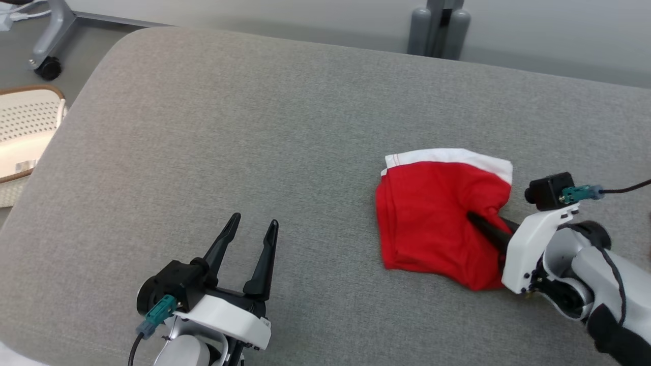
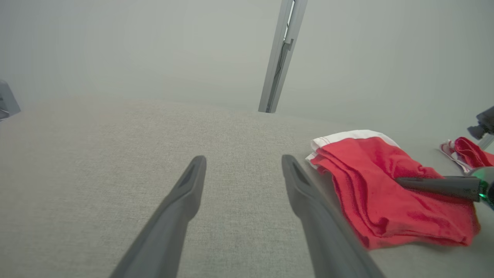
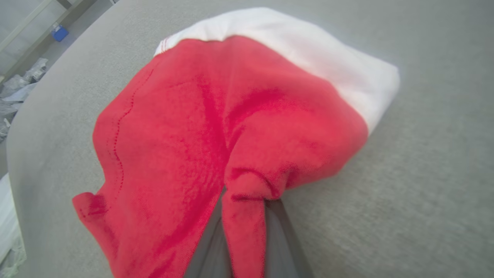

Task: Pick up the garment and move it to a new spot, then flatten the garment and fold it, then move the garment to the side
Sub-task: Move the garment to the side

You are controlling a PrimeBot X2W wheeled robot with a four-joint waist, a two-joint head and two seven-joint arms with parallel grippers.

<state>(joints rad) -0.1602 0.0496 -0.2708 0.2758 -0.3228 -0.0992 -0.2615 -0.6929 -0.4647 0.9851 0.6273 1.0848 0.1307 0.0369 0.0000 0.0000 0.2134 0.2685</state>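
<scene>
A grey fabric-covered table (image 1: 254, 127) is seen from above. A small red garment (image 1: 432, 223) with a white band (image 1: 457, 158) along its far edge is lying on the right half of the table. It is loosely doubled over and rumpled, and well apart from the table's edges.

The right end effector (image 1: 475, 219) is reached in from the lower right, low across the garment's near right part. In the right wrist view a narrow ridge of the red cloth is seen pinched between the closed fingers (image 3: 287, 247), so the garment is gripped there. The left end effector (image 1: 254, 219) is held at the lower left over bare table, spread wide with nothing in it, well apart from the garment. A white perforated basket (image 1: 25, 132) is glimpsed beyond the table's left edge.

The garment is judged to be light, soft and limp. It can be expected to drape and sag from any single hold, and its layers may slide apart. Only the upper layer is likely to be lifted by a pinch on one fold, so the rest may trail or fall open. For moving, a hold through all layers would be safer. For flattening, the corners of the white band or the stitched hem are judged the firmest places, one to be taken by each end effector.
</scene>
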